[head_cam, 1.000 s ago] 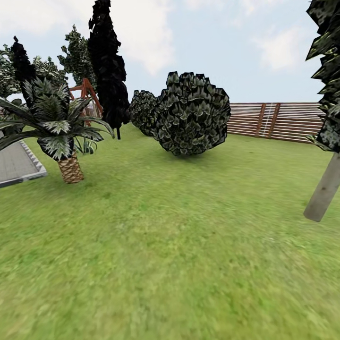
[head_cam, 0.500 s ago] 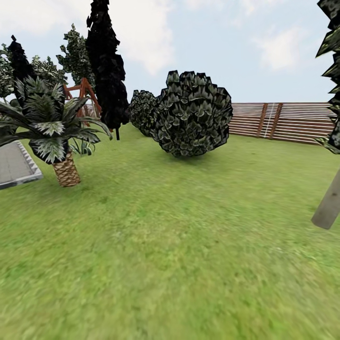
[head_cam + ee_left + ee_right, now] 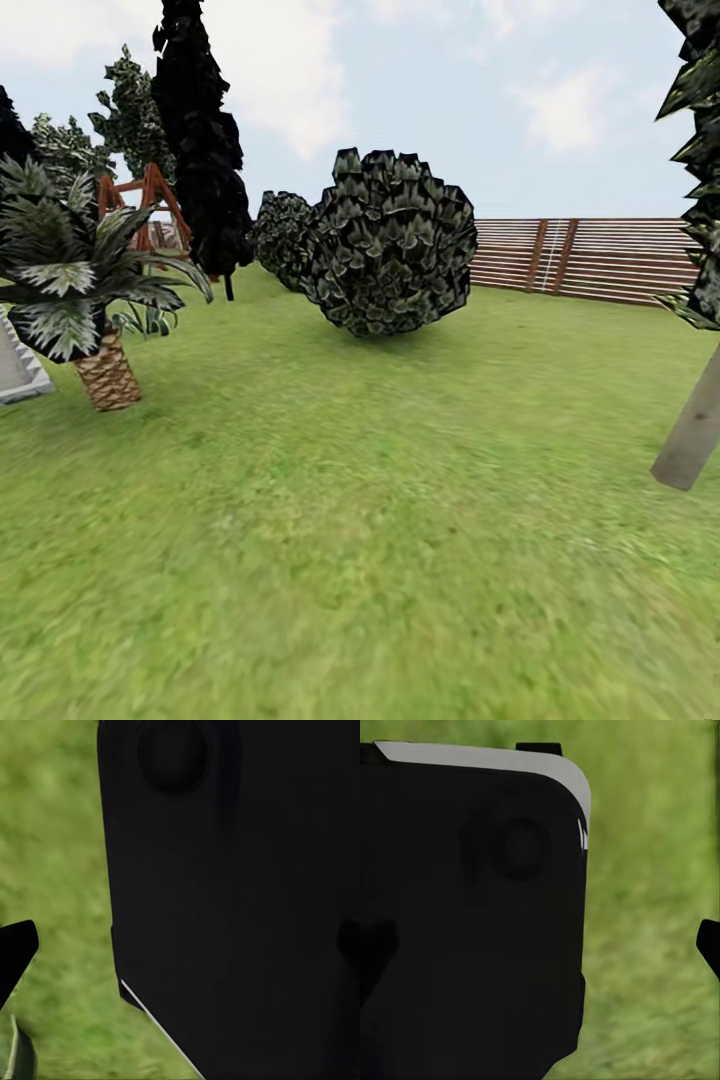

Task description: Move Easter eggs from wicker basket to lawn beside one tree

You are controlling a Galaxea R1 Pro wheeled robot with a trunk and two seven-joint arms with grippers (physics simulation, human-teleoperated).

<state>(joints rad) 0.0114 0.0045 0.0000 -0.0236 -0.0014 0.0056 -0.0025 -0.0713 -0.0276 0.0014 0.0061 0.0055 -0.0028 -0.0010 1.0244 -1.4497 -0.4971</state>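
Observation:
The Easter eggs and the wicker basket are out of view. The lawn (image 3: 380, 540) spreads across the head view as mottled green grass. A tree (image 3: 690, 430) with a pale, leaning trunk stands at the right edge, its dark leaves hanging above. The garden's brown slatted fence (image 3: 590, 258) runs along the back right. In the left wrist view my left gripper (image 3: 180, 949) is open, its dark fingertips (image 3: 13, 952) far apart at the picture's edges, with a black part of the robot behind. My right gripper (image 3: 544, 945) is open in the same way over grass (image 3: 652, 945).
A low palm (image 3: 95, 300) with a woven-looking trunk stands at the left, beside a grey paved edge (image 3: 15, 370). A round dark bush (image 3: 390, 245) sits mid-lawn, with a black columnar tree (image 3: 200, 140) and a red-brown wooden frame (image 3: 145, 205) behind.
The whole head view has shifted: palm, bush and fence sit further left in the picture, so the camera has turned. Nothing in the garden itself has moved.

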